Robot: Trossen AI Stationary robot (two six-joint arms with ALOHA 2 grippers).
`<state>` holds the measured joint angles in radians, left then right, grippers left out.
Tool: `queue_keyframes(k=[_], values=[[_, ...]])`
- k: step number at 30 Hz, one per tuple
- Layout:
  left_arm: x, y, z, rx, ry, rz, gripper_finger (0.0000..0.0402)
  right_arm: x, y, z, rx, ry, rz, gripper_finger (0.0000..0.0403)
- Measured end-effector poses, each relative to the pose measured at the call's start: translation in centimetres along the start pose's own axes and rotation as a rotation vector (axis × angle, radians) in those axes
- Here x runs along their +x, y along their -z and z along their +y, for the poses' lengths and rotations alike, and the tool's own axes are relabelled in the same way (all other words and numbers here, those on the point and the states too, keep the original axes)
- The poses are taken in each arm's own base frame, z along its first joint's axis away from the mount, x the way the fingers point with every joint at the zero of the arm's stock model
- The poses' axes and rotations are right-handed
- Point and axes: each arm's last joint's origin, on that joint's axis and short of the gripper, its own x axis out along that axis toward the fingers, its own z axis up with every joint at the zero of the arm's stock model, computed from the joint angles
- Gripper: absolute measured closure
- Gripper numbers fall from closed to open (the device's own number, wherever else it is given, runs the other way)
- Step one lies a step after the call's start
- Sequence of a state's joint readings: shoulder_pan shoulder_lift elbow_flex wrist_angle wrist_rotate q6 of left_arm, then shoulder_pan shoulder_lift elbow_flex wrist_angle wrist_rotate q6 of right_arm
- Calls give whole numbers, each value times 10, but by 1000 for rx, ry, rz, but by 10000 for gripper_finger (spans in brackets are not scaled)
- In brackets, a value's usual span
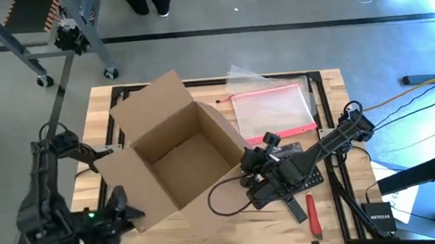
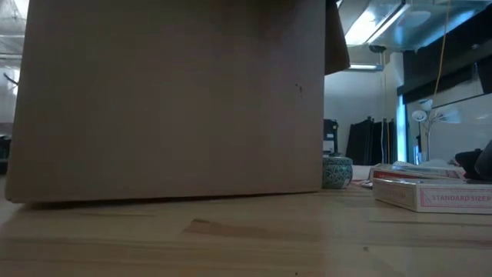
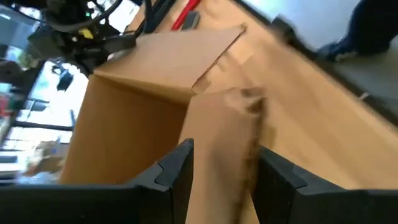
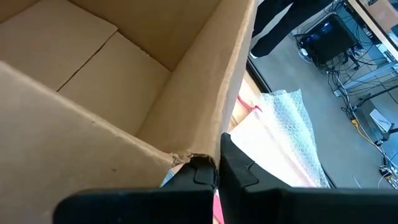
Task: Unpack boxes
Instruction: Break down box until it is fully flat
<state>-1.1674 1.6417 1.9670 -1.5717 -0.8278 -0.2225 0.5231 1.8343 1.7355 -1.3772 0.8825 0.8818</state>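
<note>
The open brown cardboard box (image 1: 170, 162) stands on its bottom on the wooden table (image 1: 235, 231) and fills the low view (image 2: 169, 100). My right gripper (image 1: 249, 163) is shut on the box at its right corner. My left gripper (image 1: 98, 158) is open at the box's left side. In the left wrist view its fingers (image 3: 177, 171) stand on either side of a cardboard flap (image 3: 224, 143); whether they touch it, I cannot tell. My right gripper pinches the top edge of the box's right wall (image 4: 208, 134), close to a frayed corner, between its two fingers (image 4: 239, 165). It comes from the table's right side. The box stays upright with its bottom on the table.
A clear pouch with a pink-red zip edge (image 1: 273, 109) and bubble wrap (image 1: 245, 76) lie right of the box at the back. A black device (image 1: 290, 183), a black cable (image 1: 225, 204) and a red-handled tool (image 1: 313, 216) lie under and near my right arm.
</note>
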Motion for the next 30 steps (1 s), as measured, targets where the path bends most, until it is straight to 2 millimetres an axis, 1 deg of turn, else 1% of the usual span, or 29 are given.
queue_keyframes(k=[3,5,7,9,11,12,14,17,20,23,26,30], values=[[13,2,2,22,-57,38,274,0,-1,1,14,-8,-6,403],[20,2,5,11,-73,59,284,0,-2,2,26,-16,-14,403],[25,2,10,-42,-85,74,309,0,-3,3,41,-25,-20,403],[29,2,14,-91,-90,87,347,0,-4,5,64,-37,-29,402],[30,2,15,-98,-85,96,383,0,-5,6,71,-41,-34,397],[31,2,15,-99,-89,95,390,0,-5,5,72,-37,-40,390],[31,2,18,-125,-120,91,392,-2,-7,2,59,-15,-50,372],[24,3,26,-185,-150,56,397,-19,-14,-7,34,-9,-60,335],[6,9,45,-299,-194,-17,398,-44,-22,-21,19,-21,-84,299],[-11,20,64,-416,-214,-85,398,-71,-31,-33,23,-63,-129,271],[-27,34,81,-519,-218,-133,399,-97,-39,-46,-20,-133,-186,257],[-46,53,101,-621,-264,-210,400,-127,-45,-61,-28,-210,-268,254]])
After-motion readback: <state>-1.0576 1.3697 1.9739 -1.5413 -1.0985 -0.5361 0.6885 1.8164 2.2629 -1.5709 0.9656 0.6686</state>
